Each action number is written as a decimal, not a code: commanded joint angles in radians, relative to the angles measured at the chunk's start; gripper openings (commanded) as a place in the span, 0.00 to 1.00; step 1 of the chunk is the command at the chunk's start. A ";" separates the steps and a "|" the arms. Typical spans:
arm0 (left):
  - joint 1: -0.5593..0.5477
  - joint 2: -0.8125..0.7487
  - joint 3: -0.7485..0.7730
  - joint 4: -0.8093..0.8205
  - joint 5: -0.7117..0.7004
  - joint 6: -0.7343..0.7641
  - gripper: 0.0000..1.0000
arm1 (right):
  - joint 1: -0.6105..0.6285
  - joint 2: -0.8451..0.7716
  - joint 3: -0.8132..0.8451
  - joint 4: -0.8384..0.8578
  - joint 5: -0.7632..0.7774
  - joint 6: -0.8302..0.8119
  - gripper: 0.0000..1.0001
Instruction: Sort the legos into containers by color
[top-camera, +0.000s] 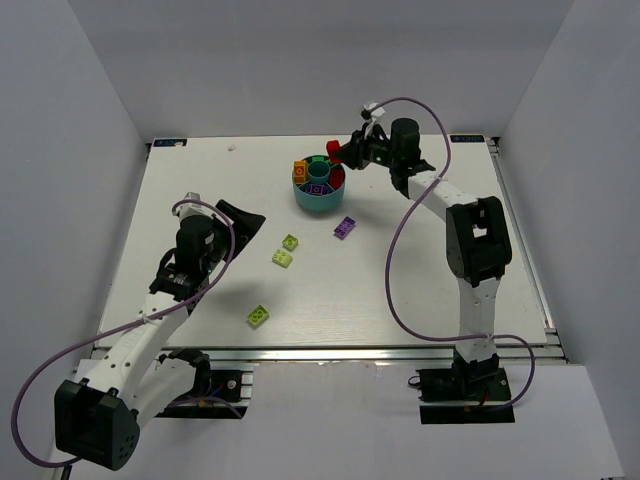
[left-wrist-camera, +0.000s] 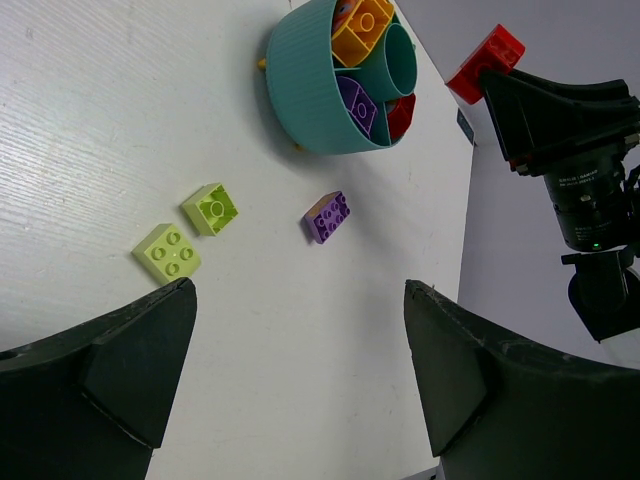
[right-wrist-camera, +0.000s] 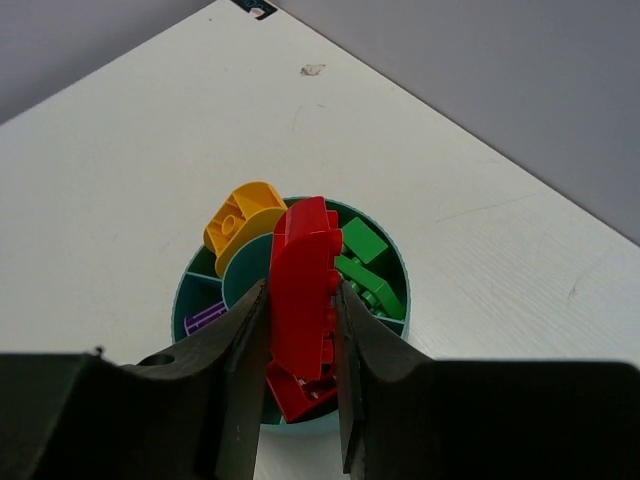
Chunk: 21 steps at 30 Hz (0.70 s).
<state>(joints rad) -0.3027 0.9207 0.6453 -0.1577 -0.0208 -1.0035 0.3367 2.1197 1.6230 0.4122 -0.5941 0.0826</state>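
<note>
R fingers pinch red lego right over teal bowl; L fingers wide apart, empty.

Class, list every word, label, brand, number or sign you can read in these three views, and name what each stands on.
Nothing can be read in full.
White print on the black camera lens: too small to read.
Left sticker on the far edge of the table: blurred.
Right sticker on that edge: blurred.
Legos and teal bowl: no lettering shows.
</note>
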 joint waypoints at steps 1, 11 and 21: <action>0.004 -0.023 -0.006 -0.006 -0.011 0.000 0.94 | -0.010 0.011 0.021 0.036 -0.084 -0.136 0.00; 0.004 -0.026 -0.015 -0.013 -0.016 -0.004 0.94 | -0.025 0.108 0.112 0.022 -0.112 -0.172 0.00; 0.005 -0.017 -0.015 -0.013 -0.014 -0.004 0.94 | -0.031 0.137 0.135 0.020 -0.113 -0.175 0.00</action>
<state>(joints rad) -0.3027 0.9142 0.6315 -0.1658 -0.0216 -1.0039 0.3088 2.2471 1.7058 0.4061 -0.6891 -0.0681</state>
